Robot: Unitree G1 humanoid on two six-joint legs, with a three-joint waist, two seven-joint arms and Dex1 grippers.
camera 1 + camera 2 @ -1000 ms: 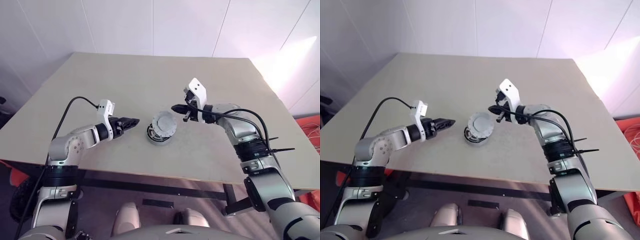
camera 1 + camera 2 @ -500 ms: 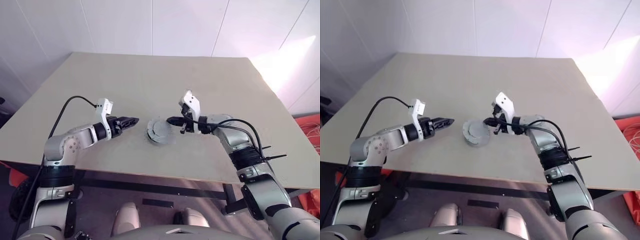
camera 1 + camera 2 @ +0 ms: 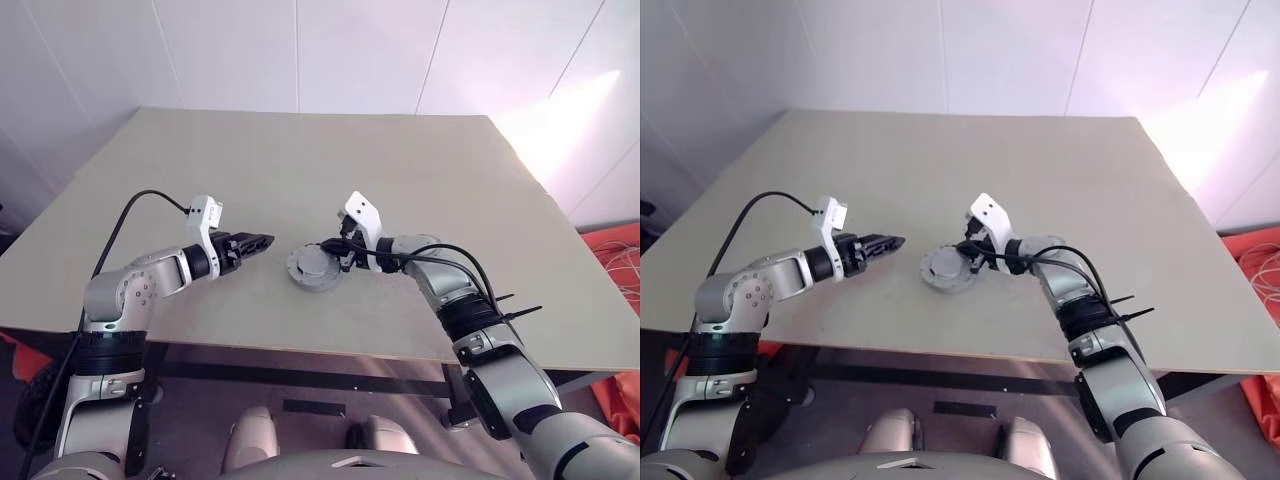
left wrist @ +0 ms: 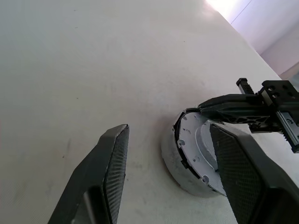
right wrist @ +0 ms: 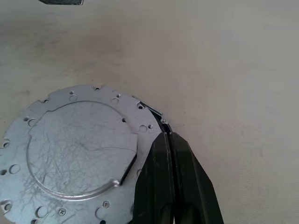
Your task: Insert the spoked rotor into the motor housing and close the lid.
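- The left gripper [image 3: 262, 240] hangs just above the bench [image 3: 300, 160], towards its near left part, pointing across at the motor housing. Its two black fingers [image 4: 105, 172] stand spread with nothing between them, and their inner pads carry a fine cross-hatched texture.
- A black cable [image 3: 140, 205] arcs from the left wrist back along the arm.
- A bare strip of bench separates the left gripper's tips from the housing; they are near it but not touching.
- The motor housing [image 3: 314, 270] sits flat on the bench, near the front edge and roughly midway between the two arms.
- The lid [image 5: 79, 149] lies down on top of the housing, covering it. Its upper face is a silvery-grey disc with a raised round central panel, fine scratches, and small holes and screws round its border.
- The spoked rotor cannot be made out with the lid down over the housing.
- No brand, label or writing can be read on the lid, the housing or the arms.
- The right gripper [image 3: 333, 246] reaches in from the right with its fingers pressed together, pinching nothing. In the right wrist view its tips lie at the lid's rim, over the edge of the disc.
- A black cable [image 3: 450, 262] runs along the right forearm.
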